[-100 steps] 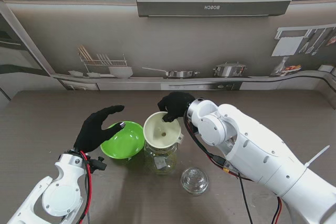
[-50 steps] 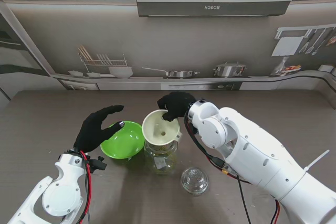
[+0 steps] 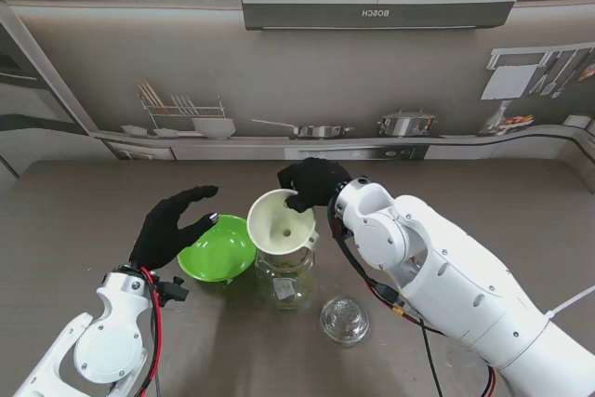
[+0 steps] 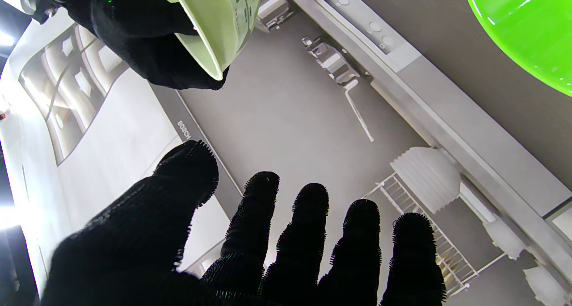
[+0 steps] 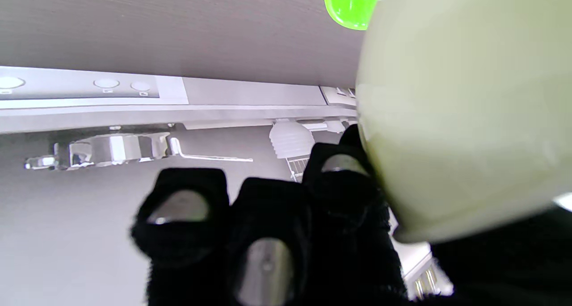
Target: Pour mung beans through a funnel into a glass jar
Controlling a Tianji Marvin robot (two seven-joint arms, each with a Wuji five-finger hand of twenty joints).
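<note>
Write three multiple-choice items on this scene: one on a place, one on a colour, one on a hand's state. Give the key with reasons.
1. Where does the jar lid lie?
A. On the jar
B. On the table, nearer to me than the glass jar
C. In the bowl

2. What colour is the bowl?
A. Bright green
B. Red
C. White

3. What is the right hand doing?
A. Hanging open
B. Holding the lid
C. Gripping the funnel

Key: 1 B, the lid sits apart on the table. 2 A, it is bright green in the stand view. 3 C, its fingers clasp the funnel's rim; the left hand is open.
</note>
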